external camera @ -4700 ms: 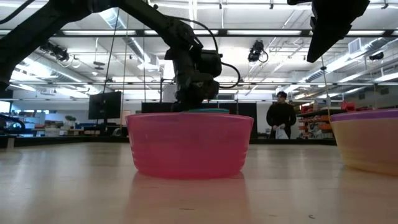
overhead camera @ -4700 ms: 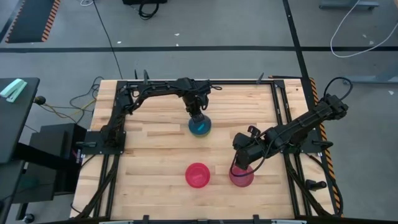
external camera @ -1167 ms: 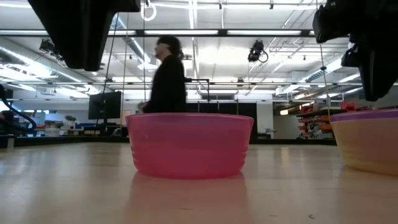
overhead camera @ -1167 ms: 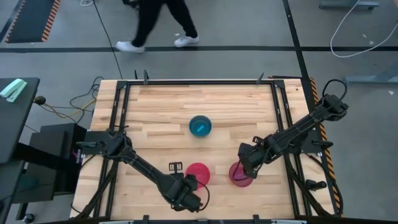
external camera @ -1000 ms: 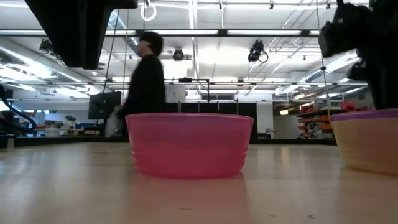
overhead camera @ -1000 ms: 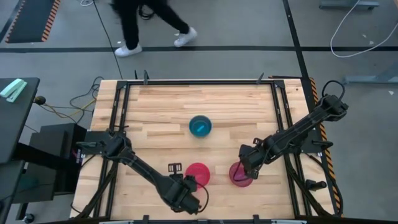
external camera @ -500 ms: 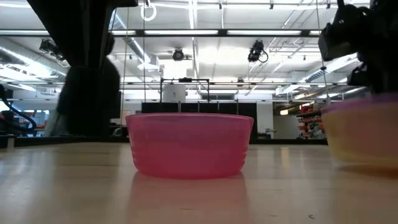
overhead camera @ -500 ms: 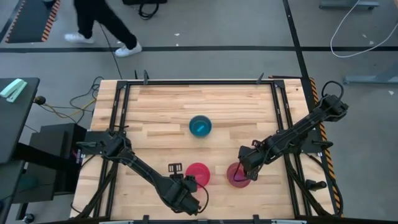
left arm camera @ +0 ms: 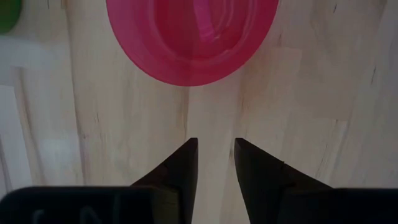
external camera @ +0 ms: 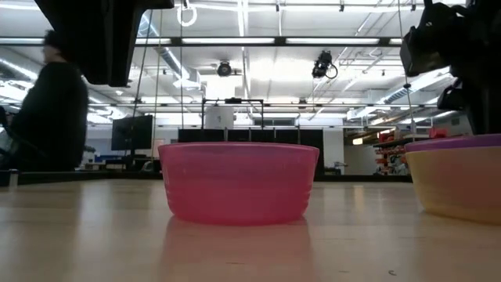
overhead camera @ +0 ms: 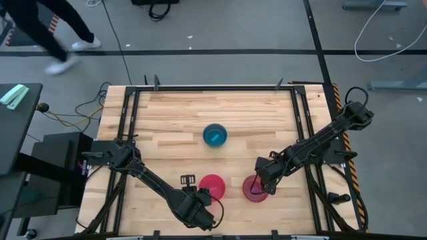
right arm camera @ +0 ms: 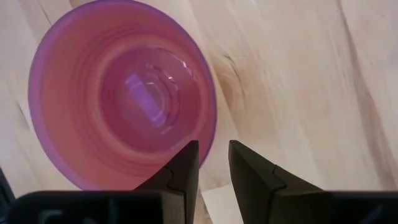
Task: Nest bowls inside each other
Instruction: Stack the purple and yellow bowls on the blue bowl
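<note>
Light wooden plank table (overhead camera: 167,120) in a black frame, on grey floor with dark tape lines and loose cables. The low view looks into a big hall with ceiling strip lights, shelving and a monitor. A person in dark clothes (external camera: 51,102) is walking at the left of the room; in the high view only their legs (overhead camera: 57,27) show, the rest cut by the frame. The magenta bowl (overhead camera: 212,187) sits upright near the front of the table, centre. The left gripper (left arm camera: 212,144) is at the front edge just short of it, fingers apart with bare wood between them, grasping nothing. To the bowl's right is a nested stack with the purple bowl (right arm camera: 124,93) on top. In the low view a yellowish bowl (external camera: 458,184) shows under the purple rim, and the stack is cut by the frame edge. How many bowls are in it is hard to make out. The right gripper (right arm camera: 211,146) hangs over the stack's rim, one finger over the inside and one outside, not visibly clamped. A blue bowl (overhead camera: 214,135) with green inside stands mid-table, well apart, hidden behind the magenta bowl in the low view.
</note>
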